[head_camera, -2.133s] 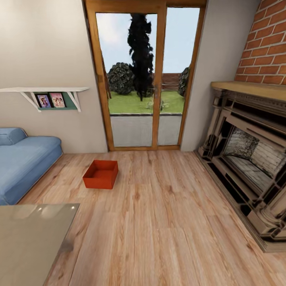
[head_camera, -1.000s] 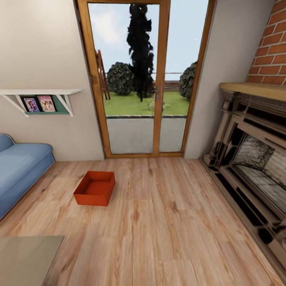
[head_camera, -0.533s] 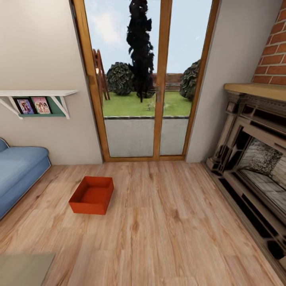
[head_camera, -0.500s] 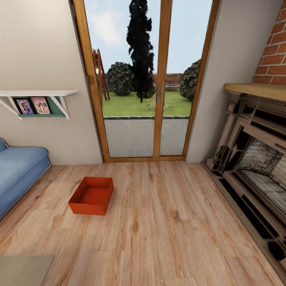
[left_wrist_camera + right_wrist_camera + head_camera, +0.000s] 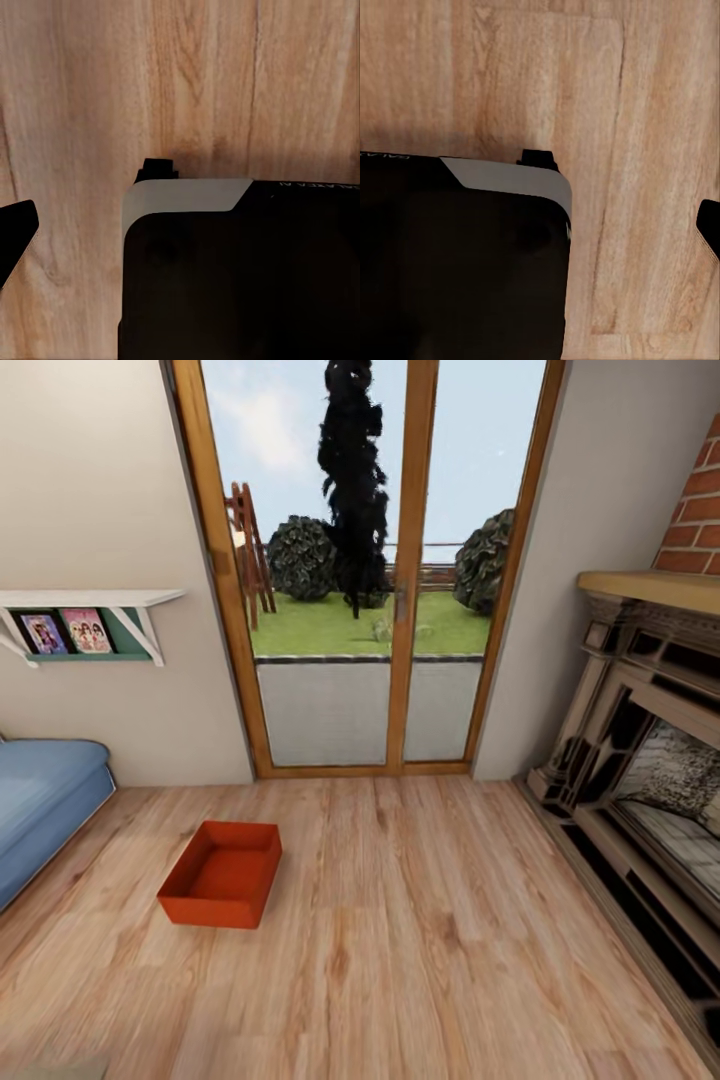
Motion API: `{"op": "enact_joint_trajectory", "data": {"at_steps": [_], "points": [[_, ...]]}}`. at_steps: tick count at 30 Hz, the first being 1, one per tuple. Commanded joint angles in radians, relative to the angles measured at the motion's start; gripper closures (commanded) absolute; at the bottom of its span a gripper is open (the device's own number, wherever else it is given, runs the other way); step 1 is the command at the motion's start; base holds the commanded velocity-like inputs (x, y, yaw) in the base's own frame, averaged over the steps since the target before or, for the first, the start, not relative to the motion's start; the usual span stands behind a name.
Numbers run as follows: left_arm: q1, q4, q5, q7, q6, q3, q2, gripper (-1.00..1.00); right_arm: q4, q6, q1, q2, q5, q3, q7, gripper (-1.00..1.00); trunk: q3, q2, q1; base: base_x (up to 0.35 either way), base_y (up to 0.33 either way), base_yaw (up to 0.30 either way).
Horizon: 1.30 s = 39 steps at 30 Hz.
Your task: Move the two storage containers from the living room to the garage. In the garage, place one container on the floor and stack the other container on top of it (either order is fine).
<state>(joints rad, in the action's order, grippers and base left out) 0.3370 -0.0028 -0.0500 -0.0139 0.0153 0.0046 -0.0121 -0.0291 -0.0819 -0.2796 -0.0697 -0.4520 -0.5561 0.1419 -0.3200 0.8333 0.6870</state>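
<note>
Sitting on the light wood-plank floor (image 5: 420,960) of the living room, one orange-red storage container (image 5: 221,873) is out in the open, open side up, left of centre in the head view, near the glass door (image 5: 360,570) and between the blue sofa (image 5: 40,800) and the brick fireplace (image 5: 650,760), touching neither; its twin isn't anywhere in this head shot. Both wrist views look straight down at planks with the robot's dark body (image 5: 240,277) under them, and I cannot tell whether either gripper is wide or closed, since only dark slivers show at the frame edges. So what could spoil this? I'd say the approach: the bin is off to the left, so rolling straight on risks leaving it out of comfortable reach, or nudging it with the base so it skids across the smooth boards. Those low plain walls look thin to pinch, so a one-sided grab may tip it. Swinging wide toward the sofa corner or the hearth could clip furniture, and there's a long haul to the garage yet
</note>
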Motion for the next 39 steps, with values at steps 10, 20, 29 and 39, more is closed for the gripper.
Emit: {"op": "enact_joint_trajectory", "data": {"at_steps": [10, 20, 29, 39], "points": [[0.001, 0.0, -0.005, -0.001, 0.002, 0.0, 0.0, -1.0, -0.003, -0.006, -0.001, -0.002, -0.01, -0.008, 0.001, -1.0, -0.001, 0.001, 0.001, 0.321, 0.0, 0.0], [0.001, 0.0, -0.005, -0.001, 0.002, 0.0, 0.0, -1.0, -0.003, -0.006, -0.001, -0.001, -0.009, -0.008, 0.001, -1.0, -0.001, 0.001, 0.001, 0.321, 0.0, 0.0], [0.001, 0.0, -0.005, -0.001, 0.002, 0.0, 0.0, -1.0, -0.003, -0.006, -0.001, -0.001, -0.009, -0.008, 0.001, -1.0, -0.001, 0.001, 0.001, 0.321, 0.0, 0.0], [0.001, 0.0, -0.005, -0.001, 0.002, 0.0, 0.0, -1.0, -0.003, -0.006, -0.001, -0.002, -0.01, -0.008, 0.001, -1.0, -0.001, 0.001, 0.001, 0.322, 0.0, 0.0]]}}
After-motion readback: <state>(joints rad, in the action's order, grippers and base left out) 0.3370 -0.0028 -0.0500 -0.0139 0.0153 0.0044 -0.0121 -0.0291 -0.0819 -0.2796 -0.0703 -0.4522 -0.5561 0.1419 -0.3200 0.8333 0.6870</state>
